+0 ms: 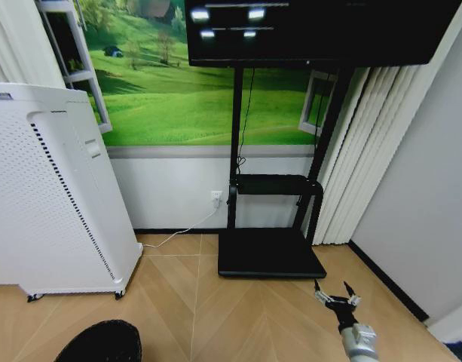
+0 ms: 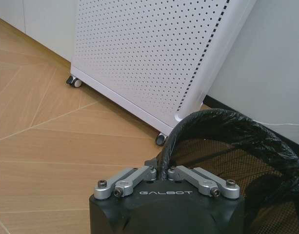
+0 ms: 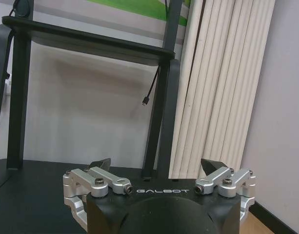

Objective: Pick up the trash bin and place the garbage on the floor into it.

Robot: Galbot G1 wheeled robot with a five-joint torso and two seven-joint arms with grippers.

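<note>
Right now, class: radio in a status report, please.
Left gripper shut on bin rim. Right gripper open, over floor. Stand ahead.

The trash bin clamped in the left pincer looks like black mesh lined with a glossy, crinkled plastic bag, and the pincer itself has brushed metal links on a matt black body. Just beyond it, the floor is smooth light wood with a soft sheen and the appliance is matt white perforated sheet. Ahead of the right pincer, the stand is matt black.
</note>
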